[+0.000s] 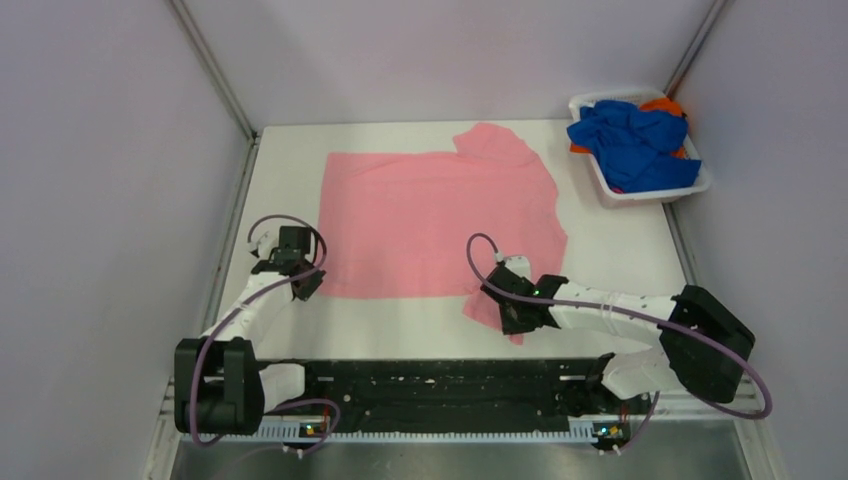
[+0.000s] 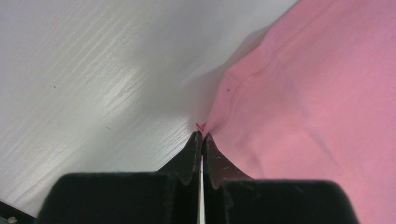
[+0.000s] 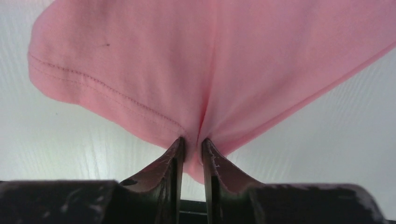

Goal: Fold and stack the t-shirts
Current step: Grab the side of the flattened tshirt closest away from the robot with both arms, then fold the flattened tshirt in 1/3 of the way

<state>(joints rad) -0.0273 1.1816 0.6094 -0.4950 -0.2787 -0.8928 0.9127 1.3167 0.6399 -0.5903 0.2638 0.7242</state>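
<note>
A light pink t-shirt (image 1: 430, 215) lies spread on the white table, one sleeve at the back. My left gripper (image 1: 305, 283) is at the shirt's near left corner, shut on that corner (image 2: 203, 126), with only a sliver of cloth showing at its tips. My right gripper (image 1: 508, 312) is at the near right sleeve, closing on a bunched fold of pink cloth (image 3: 196, 93). A royal blue t-shirt (image 1: 635, 140) and an orange t-shirt (image 1: 662, 103) lie crumpled in the basket.
The white plastic basket (image 1: 608, 187) stands at the back right, against the right wall. White walls enclose the table on the left, back and right. Bare table (image 1: 420, 320) lies between the shirt's near hem and the arm bases.
</note>
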